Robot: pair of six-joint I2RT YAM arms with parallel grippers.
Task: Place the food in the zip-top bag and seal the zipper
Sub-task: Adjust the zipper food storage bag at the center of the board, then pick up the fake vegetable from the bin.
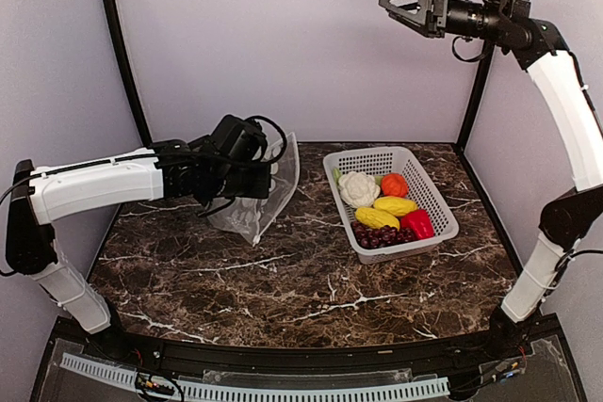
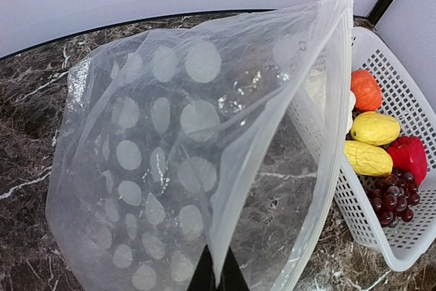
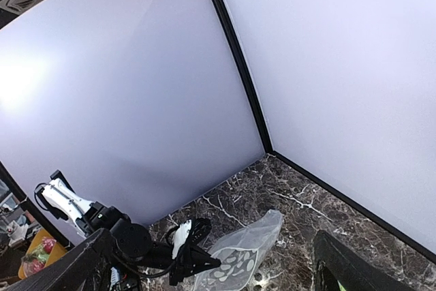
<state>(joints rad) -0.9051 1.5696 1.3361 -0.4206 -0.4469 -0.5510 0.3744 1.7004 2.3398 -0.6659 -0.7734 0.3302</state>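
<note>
A dark brown, white-veined marble-patterned desk [image 1: 283,280] stands between plain pale lavender walls [image 1: 283,35], joined at the corners by thin black posts [image 1: 121,44]. The lighting is soft.

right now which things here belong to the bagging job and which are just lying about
Job:
zip-top bag, its zipper, pinched by the left gripper
white lumpy vegetable, orange-red round one, yellow oblongs, red pepper, grapes
right gripper, open, raised high

Just there:
white mesh basket, holding the food
marble table
</note>
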